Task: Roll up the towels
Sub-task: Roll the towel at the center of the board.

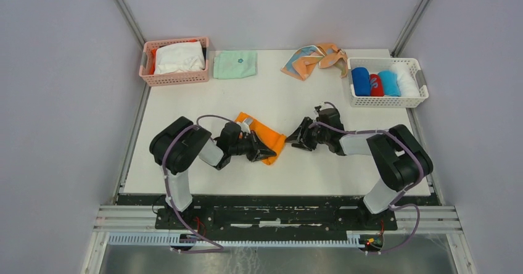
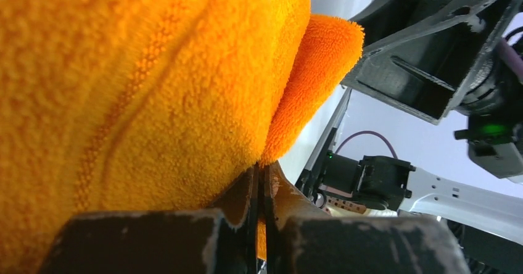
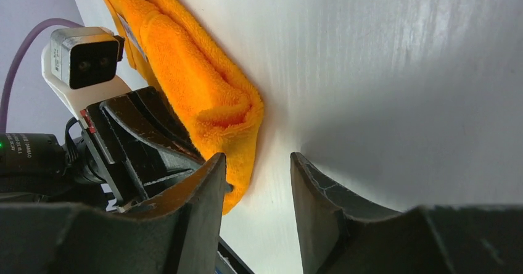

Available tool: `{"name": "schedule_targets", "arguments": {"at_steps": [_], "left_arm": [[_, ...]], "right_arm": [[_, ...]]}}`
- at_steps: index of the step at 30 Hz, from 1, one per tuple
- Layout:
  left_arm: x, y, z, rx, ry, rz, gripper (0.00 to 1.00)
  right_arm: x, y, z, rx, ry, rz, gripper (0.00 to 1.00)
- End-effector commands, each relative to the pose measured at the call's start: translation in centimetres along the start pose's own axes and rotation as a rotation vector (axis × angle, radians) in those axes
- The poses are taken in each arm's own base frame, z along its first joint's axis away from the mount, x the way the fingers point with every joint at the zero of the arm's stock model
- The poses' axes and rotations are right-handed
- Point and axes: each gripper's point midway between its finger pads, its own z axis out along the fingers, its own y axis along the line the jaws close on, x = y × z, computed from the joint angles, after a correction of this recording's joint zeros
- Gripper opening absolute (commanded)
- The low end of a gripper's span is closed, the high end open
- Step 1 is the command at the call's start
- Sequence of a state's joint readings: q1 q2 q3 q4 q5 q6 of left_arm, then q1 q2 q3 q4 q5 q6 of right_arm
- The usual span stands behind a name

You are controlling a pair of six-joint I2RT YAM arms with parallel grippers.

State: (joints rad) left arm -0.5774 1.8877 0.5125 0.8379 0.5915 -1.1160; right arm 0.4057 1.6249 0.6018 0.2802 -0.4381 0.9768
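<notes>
My left end effector (image 1: 270, 154) is clamped on the folded orange towel (image 1: 264, 132), well left of the white basket (image 1: 387, 102). My right end effector (image 1: 296, 141) gapes empty beside the towel. The blue towel (image 1: 361, 81) sits rolled in the basket, and the peach towel (image 1: 314, 59), just left of it, lies unrolled.

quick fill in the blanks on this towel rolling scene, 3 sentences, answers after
1. The left gripper is shut on the orange towel, while the right gripper stands ____.
2. The white basket holds ____ rolled towels.
3. The far-left basket, beside the mint-green cloth, is coloured ____.

Missing words: open; four; pink
</notes>
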Motion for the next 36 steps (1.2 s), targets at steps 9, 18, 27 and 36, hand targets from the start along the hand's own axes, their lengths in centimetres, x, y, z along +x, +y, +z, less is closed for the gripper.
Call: {"name": "schedule_targets", "arguments": {"at_steps": [9,18,27,36], "left_arm": [[-0.1,1.6,0.0,-0.061,0.000,-0.104,0.03],[-0.3,2.3,0.2,-0.114,0.004,-0.114,0.03],[-0.1,3.1,0.3,-0.161,0.017,-0.124,0.03],[-0.4,2.3,-1.5,-0.239,-0.009,-0.053,0.24]], "right_arm": [[0.1,2.3,2.6,-0.172,-0.004,-0.002,0.53],[0.6,-1.5,4.3,-0.021,0.000,0.034,0.46],[1.2,-5.9,4.4,0.234,-0.003,0.060,0.44],[0.9,-8.5,1.7,0.548,-0.013,0.028,0.14]]}}
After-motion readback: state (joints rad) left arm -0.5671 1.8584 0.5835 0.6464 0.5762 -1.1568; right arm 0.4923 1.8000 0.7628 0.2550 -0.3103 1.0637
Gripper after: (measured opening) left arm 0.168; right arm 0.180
